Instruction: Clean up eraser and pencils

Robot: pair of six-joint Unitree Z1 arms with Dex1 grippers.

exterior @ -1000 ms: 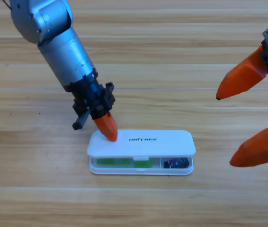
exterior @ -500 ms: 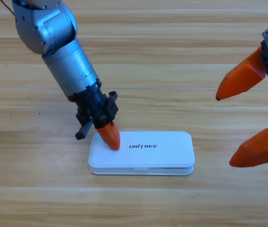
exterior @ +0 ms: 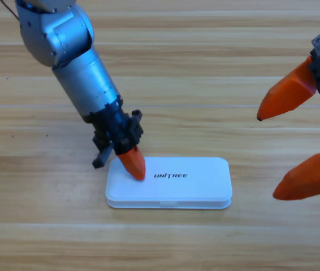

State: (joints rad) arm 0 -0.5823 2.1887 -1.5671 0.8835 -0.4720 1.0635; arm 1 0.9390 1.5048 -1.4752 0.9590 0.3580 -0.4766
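The white case [exterior: 169, 182] lies flat on the wooden table [exterior: 205, 68], its lid down over the base, so the eraser and the pencils are not visible; if they are inside, the shut lid hides them. The left gripper [exterior: 133, 164] comes down from the far left and rests its orange tip on the left end of the lid, beside the printed name. Its jaws look pressed together into a single point, holding nothing. The right gripper [exterior: 295, 144] waits at the right edge, well apart from the case, its jaws spread wide and empty.

The risks from here appear small but real. The tip presses on one end only, so the right end may not be latched; a thin seam still shows along the near side. A push that is off-centre could tip the case or slide it along the smooth wood. Lifting away at a slant could drag the lid up again, and a stick lying across a divider inside would keep it from closing
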